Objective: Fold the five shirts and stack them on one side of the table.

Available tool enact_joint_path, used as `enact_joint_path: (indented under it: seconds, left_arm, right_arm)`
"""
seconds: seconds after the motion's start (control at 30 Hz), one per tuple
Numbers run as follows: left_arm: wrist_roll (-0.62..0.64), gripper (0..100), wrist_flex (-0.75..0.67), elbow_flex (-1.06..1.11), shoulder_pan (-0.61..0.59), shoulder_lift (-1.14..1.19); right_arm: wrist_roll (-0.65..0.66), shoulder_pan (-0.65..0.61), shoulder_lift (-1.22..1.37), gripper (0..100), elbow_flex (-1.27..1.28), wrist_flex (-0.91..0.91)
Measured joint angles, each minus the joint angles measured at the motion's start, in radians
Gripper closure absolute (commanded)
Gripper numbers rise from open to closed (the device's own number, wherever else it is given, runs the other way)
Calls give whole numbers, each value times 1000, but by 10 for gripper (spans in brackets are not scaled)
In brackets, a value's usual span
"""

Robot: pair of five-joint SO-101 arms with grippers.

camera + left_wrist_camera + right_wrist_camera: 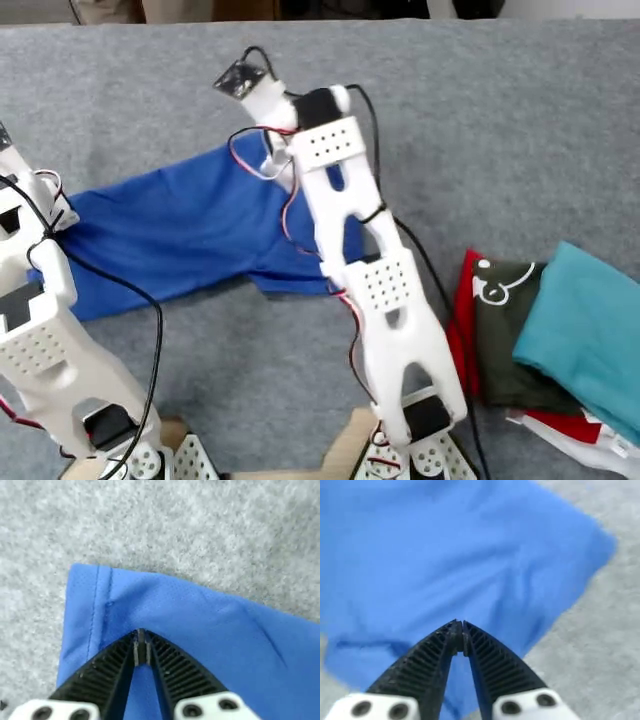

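A blue shirt point(190, 235) of thin, smooth knit lies spread across the left half of the desk point(500, 120), whose surface is a grey, felt-like cloth with a fuzzy nap. The shirt forms a long, slanted shape that runs from the left edge toward the desk's middle, with soft creases along it and a notch in its near border.

The left tool point(58, 215) sits at the shirt's end by the left edge. In the left wrist view its ribbed black fingers point(117, 662) are pressed together at the tips point(141, 647), pinching a small raised ridge of the blue shirt point(200, 630) just inside a squared corner with a stitched hem. The grey desk point(175, 520) lies beyond that corner.

The right tool point(272, 155) is at the shirt's far border, near the middle of the desk. In the right wrist view it point(459, 642) is likewise closed tip to tip above the blue shirt point(445, 555), which shows gentle folds and a rounded corner against the desk point(600, 630).

By the right edge lies a pile of folded shirts: a teal shirt point(590, 330) on top, a dark green shirt point(505, 340) with a white print beneath it, then a red shirt point(468, 320) and a white shirt point(590, 450) showing at the pile's edges.
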Motion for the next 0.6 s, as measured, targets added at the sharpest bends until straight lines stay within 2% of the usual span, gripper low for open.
enact_joint_path:
  seconds: [0.17,0.3,0.6]
  left_arm:
    - [-2,981,32,-14,0,0]
    - [-2,981,32,-14,0,0]
    - [-2,981,35,-14,0,0]
  right_arm:
    - [35,-34,-183,979,385,-14]
    - [38,-34,-230,979,600,-121]
    - [2,-34,-230,980,689,-287]
